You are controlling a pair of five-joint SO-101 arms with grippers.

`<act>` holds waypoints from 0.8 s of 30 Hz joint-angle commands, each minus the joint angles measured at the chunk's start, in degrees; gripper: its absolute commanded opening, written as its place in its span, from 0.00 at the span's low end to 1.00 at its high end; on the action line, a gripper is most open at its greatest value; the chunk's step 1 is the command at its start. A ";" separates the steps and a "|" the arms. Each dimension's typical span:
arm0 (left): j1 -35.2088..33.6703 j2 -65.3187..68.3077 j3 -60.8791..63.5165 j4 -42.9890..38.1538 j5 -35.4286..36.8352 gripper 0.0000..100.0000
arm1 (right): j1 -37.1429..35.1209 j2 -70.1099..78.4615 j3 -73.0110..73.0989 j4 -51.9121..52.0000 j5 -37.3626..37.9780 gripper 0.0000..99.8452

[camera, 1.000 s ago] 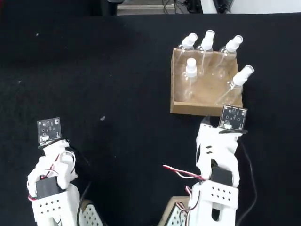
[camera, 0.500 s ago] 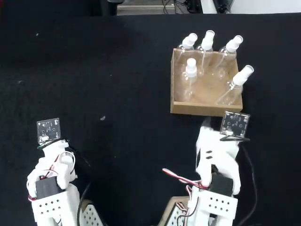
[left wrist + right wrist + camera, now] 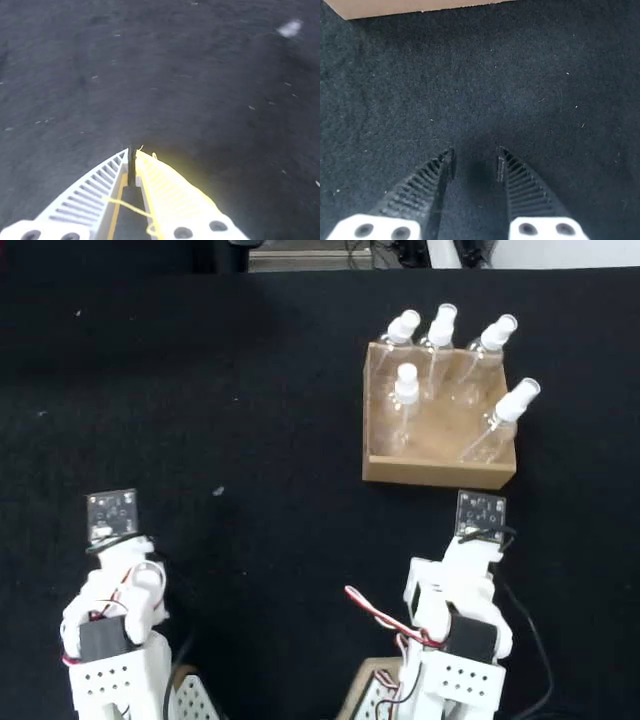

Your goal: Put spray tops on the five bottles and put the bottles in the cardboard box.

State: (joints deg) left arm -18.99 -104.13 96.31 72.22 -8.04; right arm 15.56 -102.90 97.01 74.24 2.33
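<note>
White and yellow plastic, the left gripper (image 3: 132, 152) is clenched tight with nothing between its ribbed fingers (image 3: 102, 182), and it hangs over bare black cloth (image 3: 250, 390) near the front of the table. A white speck (image 3: 290, 27) of lint lies on the cloth well ahead of it. Over on the other side, the right gripper (image 3: 475, 154) stands released, its two dark fingers (image 3: 422, 182) parted with a gap between them and only cloth below, holding nothing. Just ahead of it the pale edge of the cardboard box (image 3: 395, 6) cuts across the corner of its wrist view. From above, the left arm (image 3: 110, 625) sits folded at the near left of the table and the right arm (image 3: 455, 610) at the near right, red and white wires (image 3: 375, 605) looping out beside its base. The cardboard box (image 3: 440, 472) rests on the cloth beyond the right arm, apart from it. All five bottles are inside it, each wearing one of the white spray tops (image 3: 406, 378). Three bottles (image 3: 435, 360) line the far wall, their tops poking past the rim. A fourth bottle (image 3: 400, 425) stands toward the box's left side, and the fifth bottle (image 3: 485, 440) leans in the right-hand part, its top reaching out over the right wall.
</note>
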 commanded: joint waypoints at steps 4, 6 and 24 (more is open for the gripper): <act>7.78 -0.88 1.01 0.44 -0.18 0.03 | 0.26 -5.05 -0.48 0.44 -0.09 0.10; 7.87 -0.79 1.01 0.44 -0.18 0.03 | 0.18 -5.05 -0.48 0.44 -0.09 0.11; 8.04 -0.62 1.01 0.44 -0.18 0.03 | -30.33 -4.53 -0.48 0.09 -0.26 0.01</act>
State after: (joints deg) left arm -11.34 -104.22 96.31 72.22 -8.04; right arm -11.60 -102.90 97.01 74.24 2.33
